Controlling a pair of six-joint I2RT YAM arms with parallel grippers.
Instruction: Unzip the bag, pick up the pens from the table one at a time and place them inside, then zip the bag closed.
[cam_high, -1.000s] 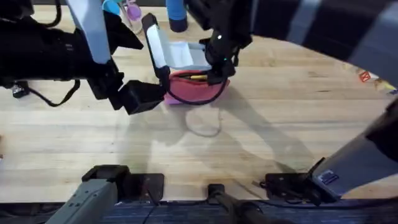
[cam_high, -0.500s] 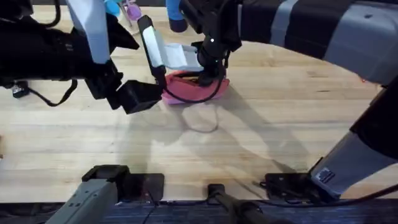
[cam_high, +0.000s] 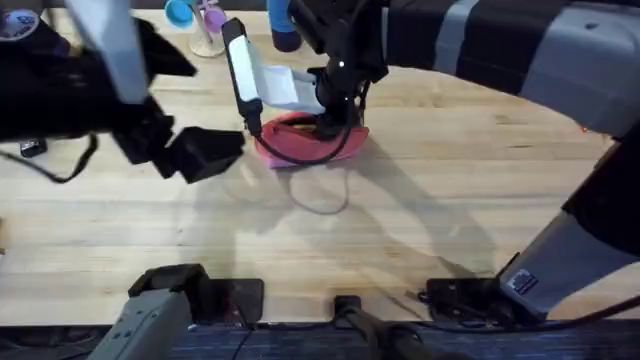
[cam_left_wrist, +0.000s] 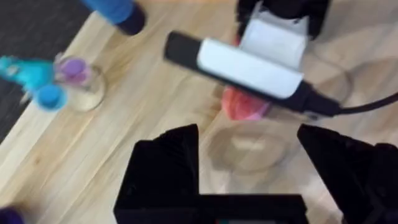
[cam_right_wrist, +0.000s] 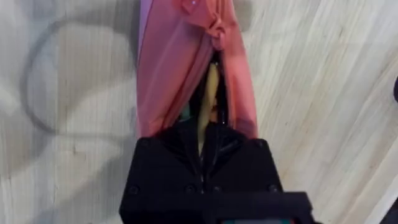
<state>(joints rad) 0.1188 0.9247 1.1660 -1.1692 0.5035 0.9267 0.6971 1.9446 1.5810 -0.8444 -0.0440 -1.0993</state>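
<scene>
The pink bag (cam_high: 300, 143) lies on the table (cam_high: 420, 200) at the back middle, its zipper open. My right gripper (cam_high: 333, 112) reaches down into the opening. In the right wrist view the bag (cam_right_wrist: 171, 68) gapes, and a yellow pen (cam_right_wrist: 211, 87) runs inside it and between the nearly closed fingers of my right gripper (cam_right_wrist: 207, 138). My left gripper (cam_high: 205, 152) hovers left of the bag, apart from it. In the left wrist view the left gripper (cam_left_wrist: 249, 177) is open and holds nothing, with the bag (cam_left_wrist: 244, 106) ahead.
The white bar-shaped device (cam_high: 240, 62) with black ends and a dark cable is my right gripper's wrist camera, held above the table. The white object (cam_high: 285, 88) beside it is the camera's mount on my right gripper. A thick blue cylinder (cam_high: 283, 25) and a cup (cam_high: 205, 25) of small items stand at the back edge.
My left gripper has drawn back to the left, away from the bag's end. The right gripper has shifted slightly left over the bag and stays in its opening.
</scene>
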